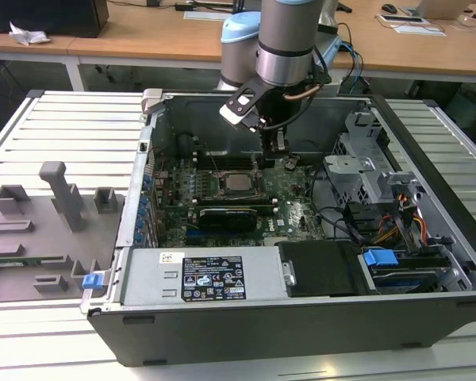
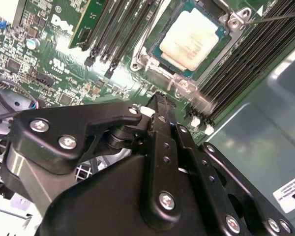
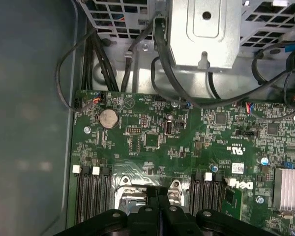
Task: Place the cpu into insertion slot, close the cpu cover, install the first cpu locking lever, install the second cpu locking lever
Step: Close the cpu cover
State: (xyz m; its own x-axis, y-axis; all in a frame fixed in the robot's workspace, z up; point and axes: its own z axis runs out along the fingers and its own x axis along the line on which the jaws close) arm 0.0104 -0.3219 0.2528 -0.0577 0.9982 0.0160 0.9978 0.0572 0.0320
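Gripper (image 2: 156,104): fingers pressed together, pinching nothing, low over the board (image 3: 152,142). Cpu (image 2: 191,38) lies flat mid-board, cover (image 2: 173,81) seemingly raised beside it. From your fingertips the cpu is just ahead, not touching; in the exterior view it sits near the gripper, toward the exterior view's left.

In the second wrist view, the cpu (image 2: 192,38) and the insertion slot (image 2: 150,64) framing it are cut off by the picture's edge. The gripper (image 2: 157,101) masks the motherboard (image 2: 64,59) close beside them. In the first wrist view, the insertion slot (image 3: 124,189) lies mostly behind the closed fingers (image 3: 151,206). In the exterior view, the socket area is too small to judge how the cover sits. The fingertips there are lost against the dark computer case (image 1: 317,317) interior.
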